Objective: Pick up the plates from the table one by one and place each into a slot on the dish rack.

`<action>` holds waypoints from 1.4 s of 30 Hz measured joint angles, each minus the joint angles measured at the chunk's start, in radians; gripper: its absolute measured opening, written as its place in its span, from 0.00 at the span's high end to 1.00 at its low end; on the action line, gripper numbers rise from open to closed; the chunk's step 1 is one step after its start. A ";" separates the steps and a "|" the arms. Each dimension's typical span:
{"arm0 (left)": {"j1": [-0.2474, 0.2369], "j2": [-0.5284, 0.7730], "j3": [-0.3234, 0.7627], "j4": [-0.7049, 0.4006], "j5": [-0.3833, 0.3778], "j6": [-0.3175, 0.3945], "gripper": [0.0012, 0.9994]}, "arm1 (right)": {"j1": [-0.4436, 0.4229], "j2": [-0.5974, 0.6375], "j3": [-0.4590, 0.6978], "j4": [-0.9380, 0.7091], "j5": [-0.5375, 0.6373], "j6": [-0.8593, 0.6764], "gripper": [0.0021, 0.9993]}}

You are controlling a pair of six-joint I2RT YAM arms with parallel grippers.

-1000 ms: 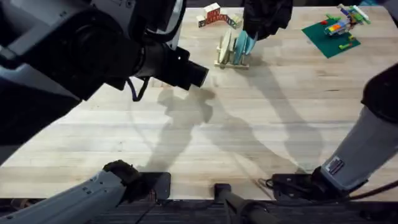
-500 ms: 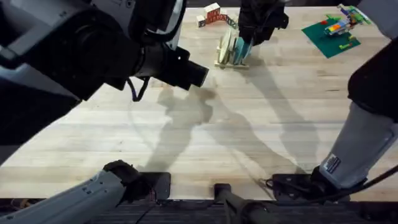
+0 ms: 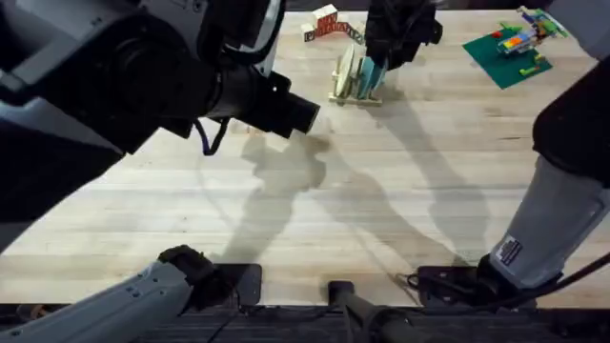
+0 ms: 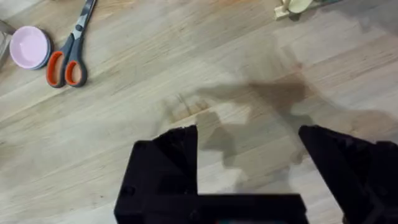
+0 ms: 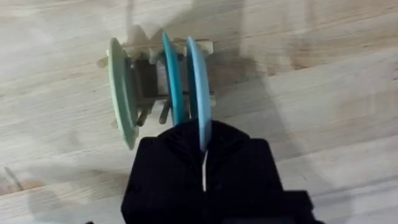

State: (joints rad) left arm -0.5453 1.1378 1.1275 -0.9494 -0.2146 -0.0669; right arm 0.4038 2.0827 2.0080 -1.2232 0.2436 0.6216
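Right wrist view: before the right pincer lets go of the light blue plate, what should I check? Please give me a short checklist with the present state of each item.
1. Right pincer shut on the light blue plate: ok.
2. Light blue plate upright over the dish rack: ok.
3. Its lower edge seated in a slot between pegs: cannot tell, the plates hide it.
4. A gap between it and the neighbouring teal plate: ok, narrow but visible.
5. Pale cream plate standing in the rack: ok.
6. Left pincer open over bare table, away from the rack: ok.
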 joint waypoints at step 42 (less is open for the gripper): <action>0.000 0.000 0.000 0.000 0.000 0.000 0.01 | 0.000 -0.086 0.140 -0.178 0.003 -0.024 0.84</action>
State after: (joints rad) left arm -0.5453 1.1378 1.1275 -0.9497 -0.2146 -0.0669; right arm 0.4038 1.9965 2.1479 -1.4010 0.2470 0.5976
